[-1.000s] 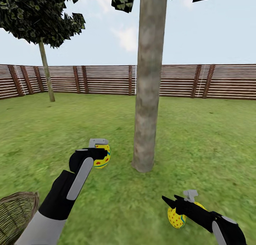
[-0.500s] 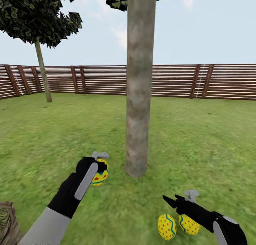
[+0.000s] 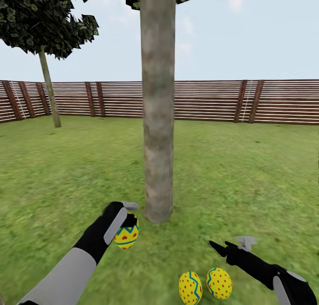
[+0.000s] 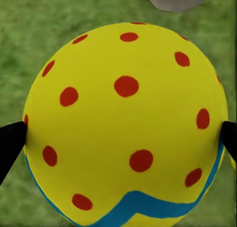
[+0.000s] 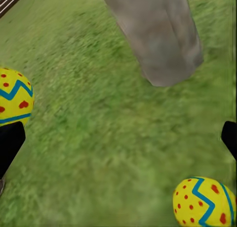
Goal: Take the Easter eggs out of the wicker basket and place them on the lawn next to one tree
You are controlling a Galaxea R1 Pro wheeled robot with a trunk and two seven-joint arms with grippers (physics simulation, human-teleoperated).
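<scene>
Easter eggs first: two of them are seen lying on the lawn (image 3: 248,172) in the head view, side by side and just about touching, a bit in front of the tree (image 3: 157,119). Both are yellow with red dots and a blue-green zigzag. One egg (image 3: 190,288) is the one further toward the robot's left, the other egg (image 3: 219,283) sits on its right, just beside the right claw (image 3: 230,247).

A third egg (image 3: 126,235) is held in the left claw (image 3: 128,216), near the foot of the trunk and on its left side. In the left wrist view that egg (image 4: 126,125) is pinched between the two black fingertips (image 4: 10,143), one touching each side, with grass blurred behind it. Whether it's resting on the grass or hanging above it can't be told.

The right claw is spread wide with nothing gripped. In the right wrist view its dark fingertips (image 5: 10,143) are seen far apart at the frame edges, with bare grass between them and the base of the trunk (image 5: 158,34) beyond. Two eggs are caught there too, one by a fingertip (image 5: 14,96) and one in the corner (image 5: 205,202).

Further back, a brown slatted fence (image 3: 212,100) is stretched across the garden, and a thin-trunked tree (image 3: 46,39) is visible off to the left.
</scene>
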